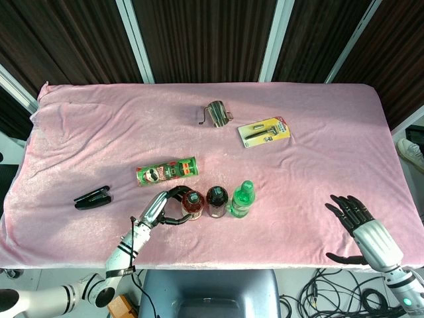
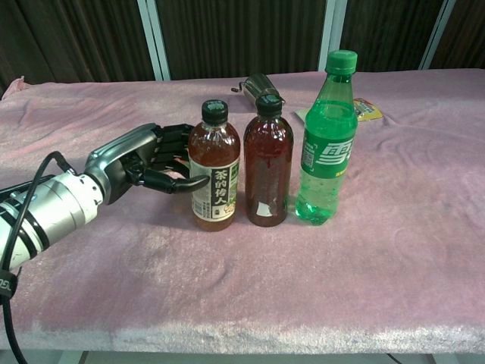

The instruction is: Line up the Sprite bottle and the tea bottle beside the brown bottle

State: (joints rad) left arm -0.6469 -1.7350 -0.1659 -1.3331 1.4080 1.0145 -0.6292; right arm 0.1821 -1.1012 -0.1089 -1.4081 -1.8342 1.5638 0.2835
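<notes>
Gripping the tea bottle [image 2: 214,178] at frame centre-left, left hand [image 2: 140,159] fingers [image 2: 180,184] curl around it; right hand [image 1: 361,225] fingers spread, lower right.

Metal cup [image 2: 256,85] — mostly in view, at the back of the table.
</notes>
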